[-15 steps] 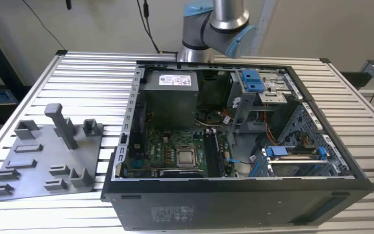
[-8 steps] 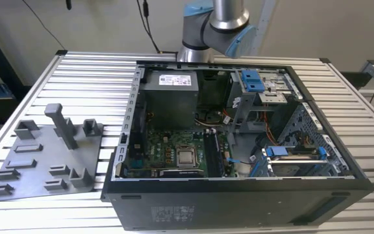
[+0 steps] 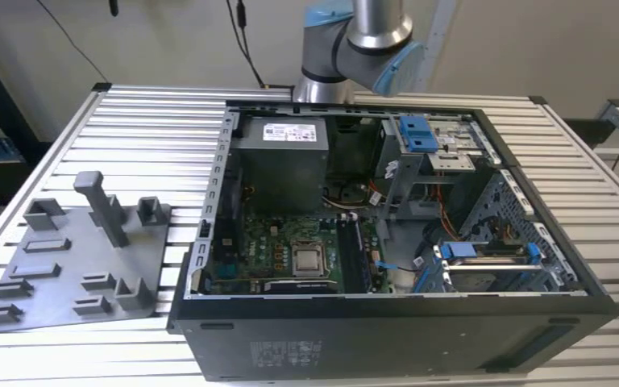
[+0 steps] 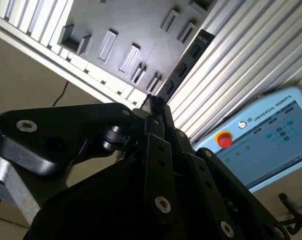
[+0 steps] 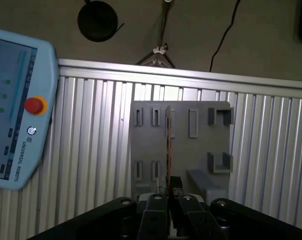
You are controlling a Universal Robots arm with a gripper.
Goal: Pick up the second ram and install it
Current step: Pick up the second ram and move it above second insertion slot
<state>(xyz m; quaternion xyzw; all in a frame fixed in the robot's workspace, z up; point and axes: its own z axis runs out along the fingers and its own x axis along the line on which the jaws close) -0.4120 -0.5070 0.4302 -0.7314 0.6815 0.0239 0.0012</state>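
My gripper [image 5: 167, 194] is shut on the second ram [image 5: 167, 145], a thin board seen edge-on that sticks out straight beyond the fingertips. In the second wrist view the same dark stick [image 4: 189, 57] reaches out from the gripper [image 4: 154, 102], which is held high above the grey plastic tray [image 4: 121, 30]. The tray [image 5: 196, 150] lies directly below the ram in the first wrist view. In the exterior view the open computer case [image 3: 396, 234] lies on the table with its motherboard [image 3: 288, 250] and the memory slots [image 3: 353, 254] exposed. The arm [image 3: 358, 36] rises behind the case.
The grey tray [image 3: 62, 258] with upright blocks sits on the ribbed table at the exterior view's left. A pale blue teach pendant [image 5: 16, 110] with a red button lies on the table near the tray. Drive cages with blue clips [image 3: 428, 137] stand inside the case.
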